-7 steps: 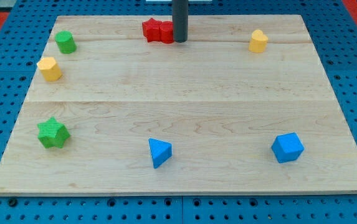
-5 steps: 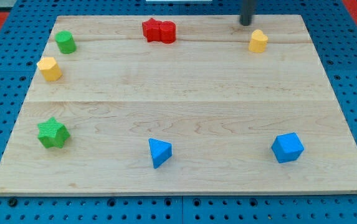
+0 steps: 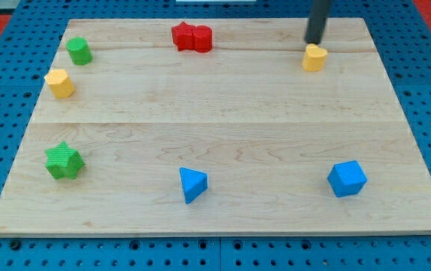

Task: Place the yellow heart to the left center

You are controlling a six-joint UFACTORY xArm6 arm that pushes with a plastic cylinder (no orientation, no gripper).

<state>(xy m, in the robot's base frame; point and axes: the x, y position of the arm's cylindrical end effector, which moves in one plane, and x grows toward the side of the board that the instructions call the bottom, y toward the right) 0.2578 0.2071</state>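
The yellow heart (image 3: 314,58) lies at the view's upper right on the wooden board (image 3: 223,120). My tip (image 3: 314,43) stands just above it in the view, touching or almost touching its top edge. A second yellow block (image 3: 59,83), pentagon-like, lies at the view's left, above the middle height.
A green cylinder-like block (image 3: 79,51) lies at the upper left. Two red blocks (image 3: 192,37) lie side by side at the top centre. A green star (image 3: 64,161) is at the lower left, a blue triangle (image 3: 192,184) at the bottom centre, and a blue cube-like block (image 3: 347,178) at the lower right.
My tip moved from beside the red blocks to the right, then down onto the yellow heart's top edge. The heart shifted slightly toward the view's bottom.
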